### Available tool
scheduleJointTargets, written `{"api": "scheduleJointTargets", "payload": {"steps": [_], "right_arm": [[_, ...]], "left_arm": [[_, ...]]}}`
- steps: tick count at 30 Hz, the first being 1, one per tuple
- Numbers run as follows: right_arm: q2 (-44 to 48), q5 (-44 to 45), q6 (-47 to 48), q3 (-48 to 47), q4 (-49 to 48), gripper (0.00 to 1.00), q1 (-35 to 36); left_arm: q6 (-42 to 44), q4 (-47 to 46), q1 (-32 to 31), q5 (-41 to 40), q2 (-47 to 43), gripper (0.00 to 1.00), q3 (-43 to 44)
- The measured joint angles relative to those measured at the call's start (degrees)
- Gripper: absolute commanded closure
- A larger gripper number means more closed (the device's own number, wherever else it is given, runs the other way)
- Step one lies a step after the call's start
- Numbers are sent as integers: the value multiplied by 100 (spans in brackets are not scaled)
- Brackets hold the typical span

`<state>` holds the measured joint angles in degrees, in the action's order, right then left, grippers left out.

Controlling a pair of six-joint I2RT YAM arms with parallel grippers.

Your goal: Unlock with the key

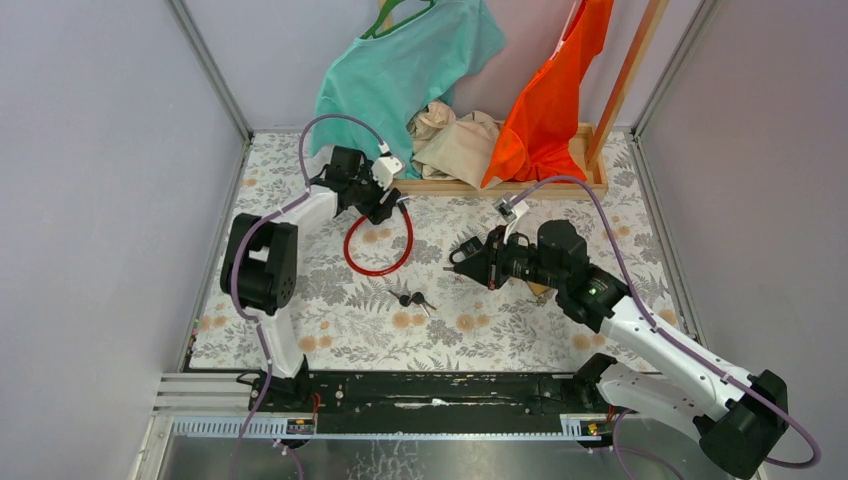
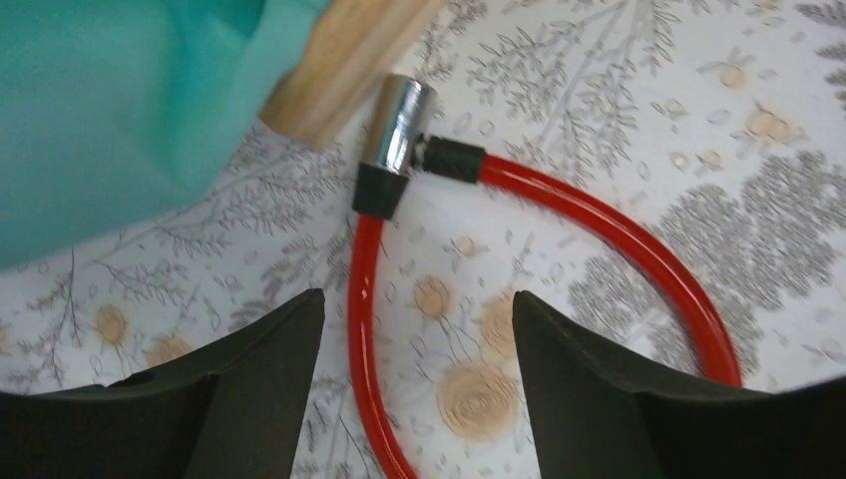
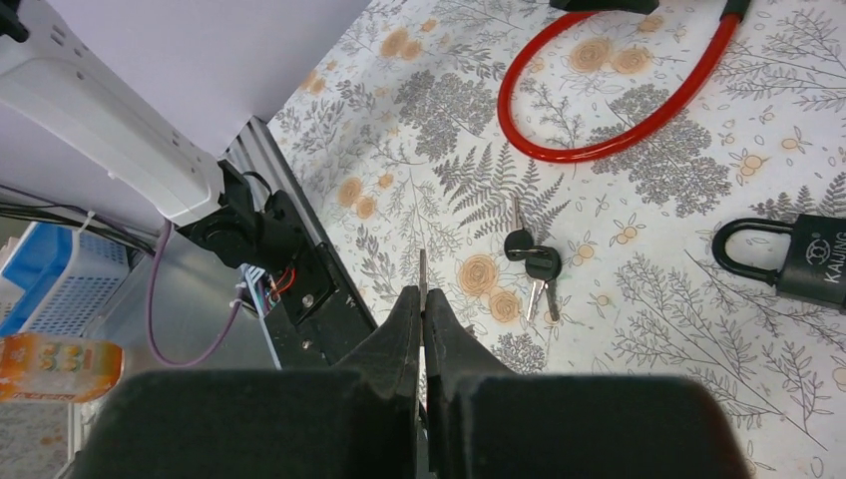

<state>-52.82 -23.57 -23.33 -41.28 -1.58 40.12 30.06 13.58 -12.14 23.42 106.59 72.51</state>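
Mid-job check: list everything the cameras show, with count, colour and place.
cable lock: one, red loop with chrome barrel, on table below left gripper
padlock: one, black, on table, seen in right wrist and top views
loose keys: two, black heads, on table near the loop
held key: one, thin silver blade, likely a key, pinched in right gripper
shirt: one, teal, on green hanger, back
orange garment: one, hanging, back
cloth: one, beige, heaped on rack
rack: one, wooden, back edge of table
table: one, floral cover
left gripper: open, above the cable
right gripper: shut on held key
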Motion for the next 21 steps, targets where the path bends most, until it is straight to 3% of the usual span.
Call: {"api": "scheduleJointTargets", "payload": {"steps": [8,15,21], "right_arm": [[-63,140,72,0,42,100,0],[-105,151,83,0,98,100,0],[-101,146,83,0,122,100,0]], "left_arm": [[55,-76,42,-26,1060,33,684],[337,625,264,328,1552,36,1397],[673,1128,444,645,1615,53,1572]]}}
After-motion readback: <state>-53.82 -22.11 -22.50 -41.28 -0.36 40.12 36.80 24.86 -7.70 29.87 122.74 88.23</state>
